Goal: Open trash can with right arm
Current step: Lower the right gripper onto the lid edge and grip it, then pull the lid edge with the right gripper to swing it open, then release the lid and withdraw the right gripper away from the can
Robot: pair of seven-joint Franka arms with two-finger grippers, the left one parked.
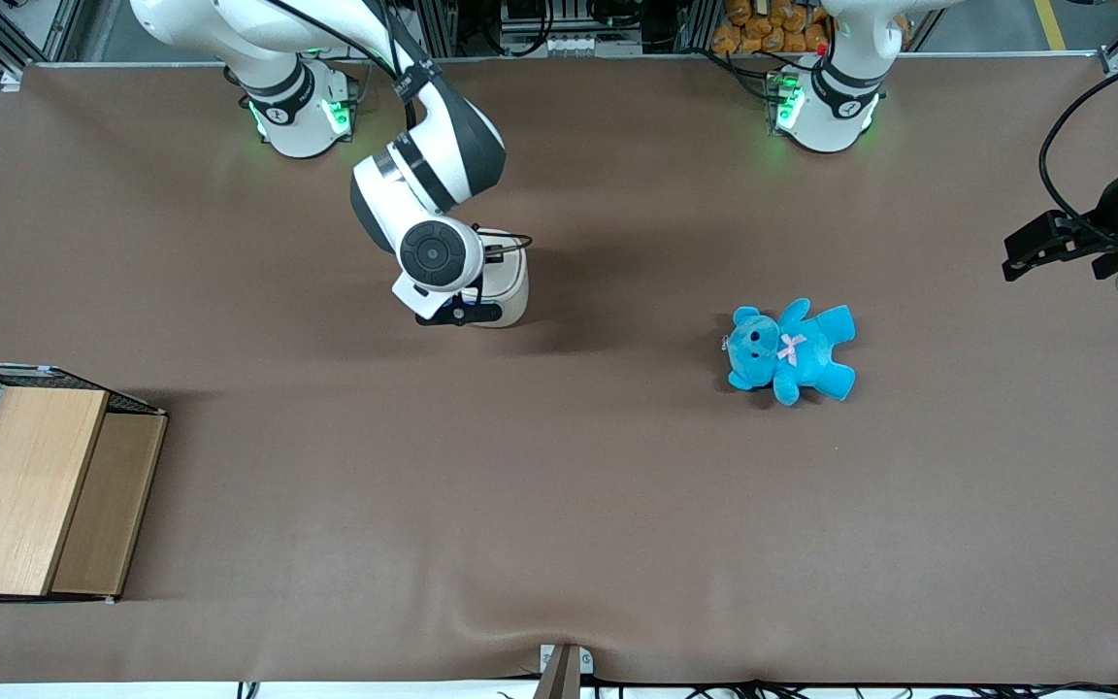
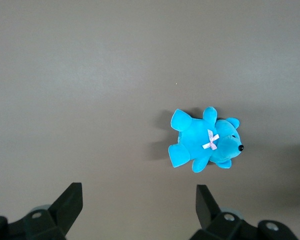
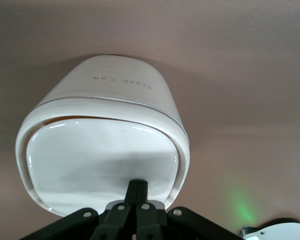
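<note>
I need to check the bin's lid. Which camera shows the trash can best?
The right wrist view: the trash can fills it, lid facing the camera, the gripper shut at its edge. The front view shows only about half of it beside the right arm; the left wrist view shows none.

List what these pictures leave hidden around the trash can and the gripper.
- Front view: part of the trash can is hidden under the right arm.
- Right wrist view: the gripper, shut, meets the lid's edge; whether it presses is unclear.
- The can's inside shows only as a thin tan slit.
- The wooden box is cut off by the front view's edge.
</note>
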